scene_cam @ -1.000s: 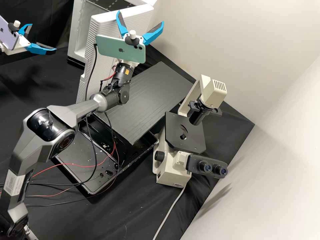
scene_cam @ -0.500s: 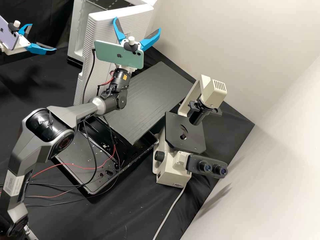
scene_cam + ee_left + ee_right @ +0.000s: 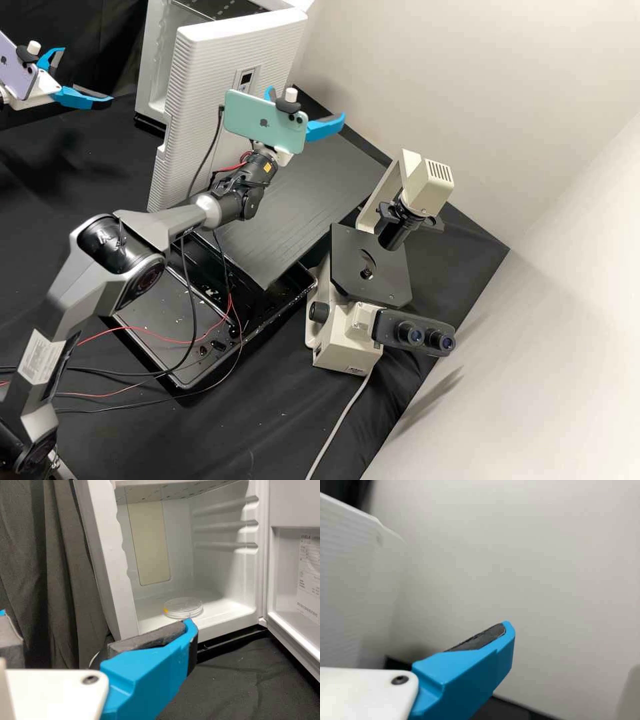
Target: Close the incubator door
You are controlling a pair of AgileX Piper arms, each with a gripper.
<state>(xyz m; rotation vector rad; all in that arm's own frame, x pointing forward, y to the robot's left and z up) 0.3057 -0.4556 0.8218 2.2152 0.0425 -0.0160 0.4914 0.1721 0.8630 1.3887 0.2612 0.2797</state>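
OK, incubator door is open, swung out from the incubator. Left gripper: jaws spread, facing the incubator's open side. Right gripper: jaws spread too, near the door's ribbed outer face. Clear round dish sits inside on the incubator's floor. Microscope stands on the black counter, apart from the door.

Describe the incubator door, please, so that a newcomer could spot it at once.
At the far side of the black bench stands a boxy white incubator. Its door is the upright white slab swung open from it. A finely ribbed face with a small dark display sets it apart from the incubator's smooth inner walls and the flat dark board nearby.
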